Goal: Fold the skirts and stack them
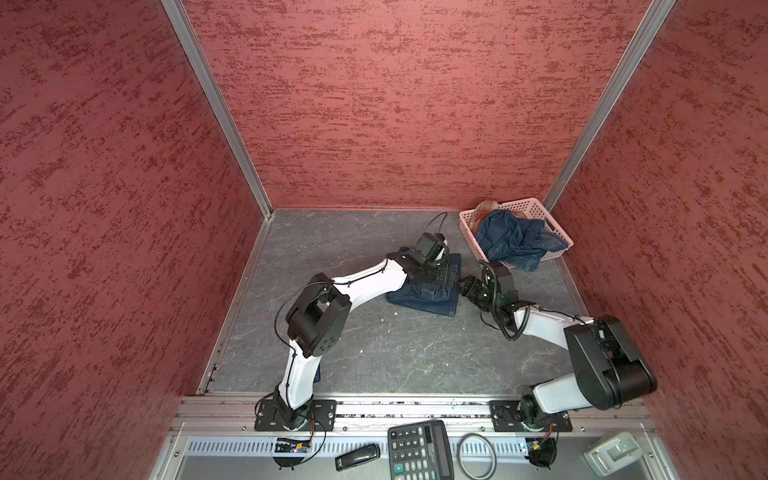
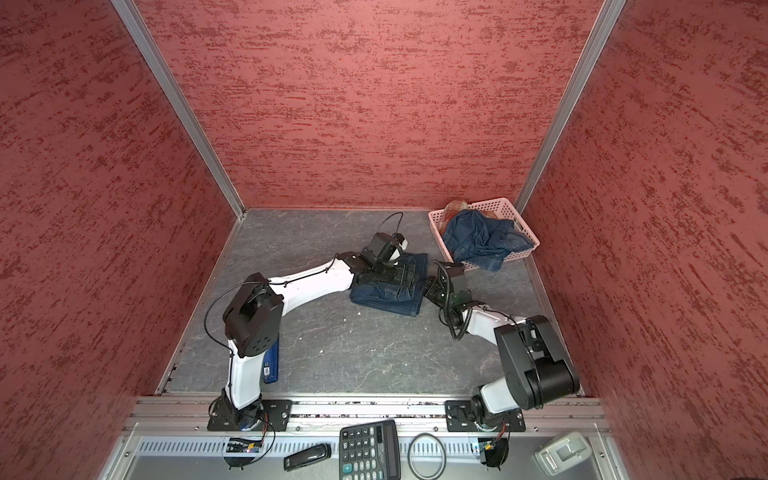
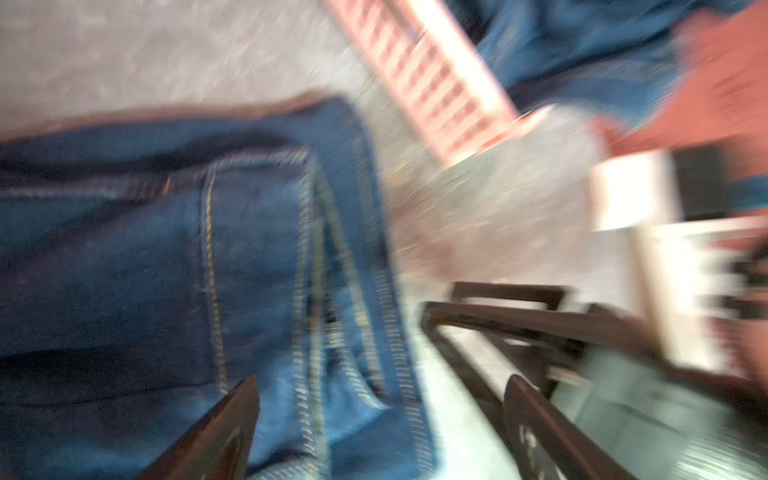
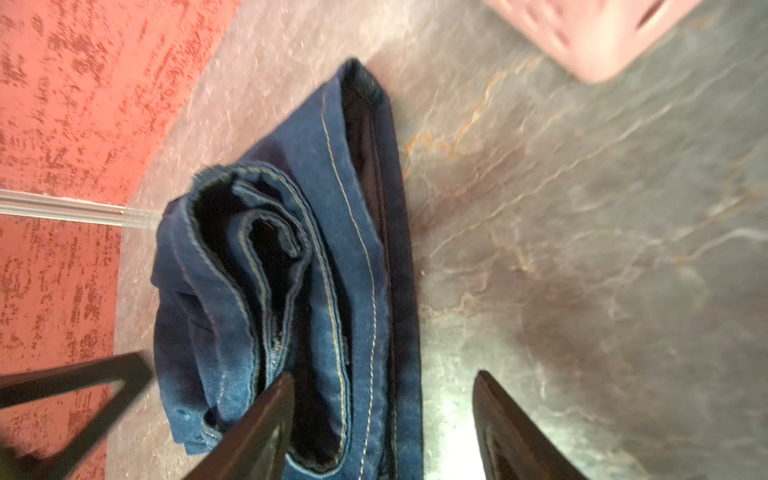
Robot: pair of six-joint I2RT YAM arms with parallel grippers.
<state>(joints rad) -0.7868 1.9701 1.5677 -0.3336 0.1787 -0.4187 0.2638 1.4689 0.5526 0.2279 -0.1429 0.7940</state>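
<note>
A folded dark blue denim skirt (image 1: pixel 428 297) (image 2: pixel 386 297) lies mid-table. My left gripper (image 1: pixel 446 276) (image 2: pixel 405 274) hovers over its right part. In the blurred left wrist view its fingers stand wide apart, open (image 3: pixel 380 415), above the stitched denim (image 3: pixel 124 249). My right gripper (image 1: pixel 463 286) (image 2: pixel 428 286) sits at the skirt's right edge, open (image 4: pixel 382 399): one finger lies over the rolled cloth (image 4: pixel 332 249), the other over bare table. A second denim skirt (image 1: pixel 511 239) (image 2: pixel 478 239) spills from the pink basket (image 1: pixel 519 205) (image 2: pixel 490 205), with the plaid skirt (image 1: pixel 486 208) (image 2: pixel 455 206) behind it.
Red walls close in three sides. The basket (image 3: pixel 436 83) (image 4: pixel 598 37) stands just behind and to the right of both grippers. A blue flat object (image 2: pixel 271 365) lies under my left arm. A calculator (image 1: pixel 419 451), a cable ring (image 1: pixel 477 455) and a grey box (image 1: pixel 613 453) sit on the front shelf.
</note>
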